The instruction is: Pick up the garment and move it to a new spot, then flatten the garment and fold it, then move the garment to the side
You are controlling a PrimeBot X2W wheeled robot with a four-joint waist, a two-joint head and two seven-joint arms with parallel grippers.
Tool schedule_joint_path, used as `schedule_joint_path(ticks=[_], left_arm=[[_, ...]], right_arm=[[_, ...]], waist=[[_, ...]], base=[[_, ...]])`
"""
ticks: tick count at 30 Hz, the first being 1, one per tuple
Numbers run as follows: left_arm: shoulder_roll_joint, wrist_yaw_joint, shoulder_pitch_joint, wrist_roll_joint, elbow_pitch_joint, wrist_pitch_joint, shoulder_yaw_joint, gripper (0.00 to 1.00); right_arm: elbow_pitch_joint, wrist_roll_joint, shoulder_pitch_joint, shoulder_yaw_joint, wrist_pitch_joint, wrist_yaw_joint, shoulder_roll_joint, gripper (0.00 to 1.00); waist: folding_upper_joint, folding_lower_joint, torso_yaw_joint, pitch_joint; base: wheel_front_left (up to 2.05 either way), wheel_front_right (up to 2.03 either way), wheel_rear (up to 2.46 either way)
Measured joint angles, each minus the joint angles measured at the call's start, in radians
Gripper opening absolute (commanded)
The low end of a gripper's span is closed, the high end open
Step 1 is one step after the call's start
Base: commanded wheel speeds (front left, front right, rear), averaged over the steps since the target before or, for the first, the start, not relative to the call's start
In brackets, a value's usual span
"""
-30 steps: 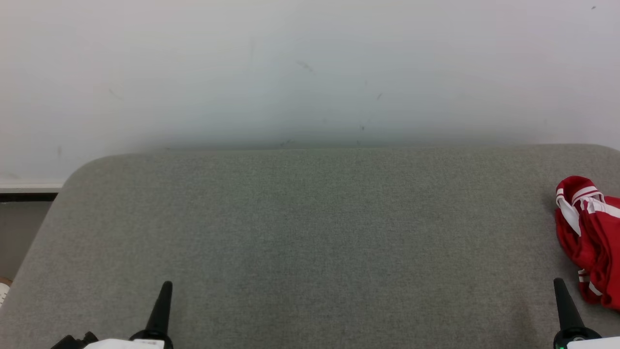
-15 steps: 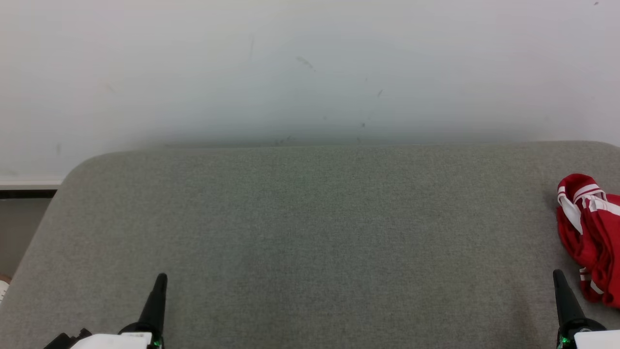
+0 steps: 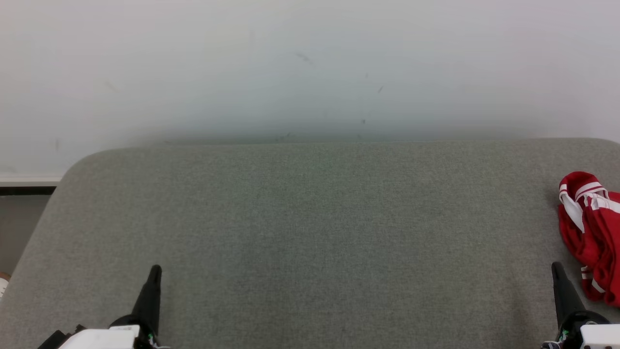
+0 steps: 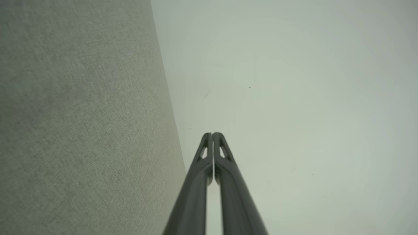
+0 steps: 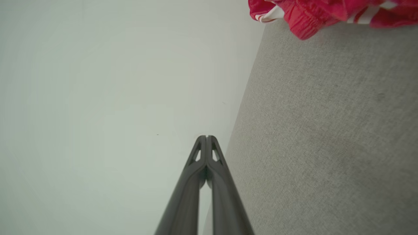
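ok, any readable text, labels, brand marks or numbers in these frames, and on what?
None: no legible text in any view.
Crumpled red garment with white stripes: stripes only, no print or tag visible.
Grey fabric-covered surface: plain weave, no label.
Pale wall: faint scuff marks, no writing.
Left hand and right hand: plain dark fingers, no marking that can be read.
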Motion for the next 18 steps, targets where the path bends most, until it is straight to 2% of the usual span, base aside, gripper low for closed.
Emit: schedule_joint_path(ticks=[11,18], left_arm=[[-0.001,-0.005,-0.016,-0.072,0.002,0.023,0.018,0.00],[-0.003,-0.006,-0.018,-0.075,0.002,0.025,0.021,0.00]], right_arm=[[-0.002,0.073,-0.013,-0.004,0.018,0.000,0.004,0.00],[-0.003,0.078,-0.015,-0.005,0.019,0.000,0.004,0.00]], waist=[[0.0000,0.0000,0.000,0.008],[0.0000,0.0000,0.000,0.008]], base=[[0.00,0.00,0.00],[0.00,0.00,0.00]])
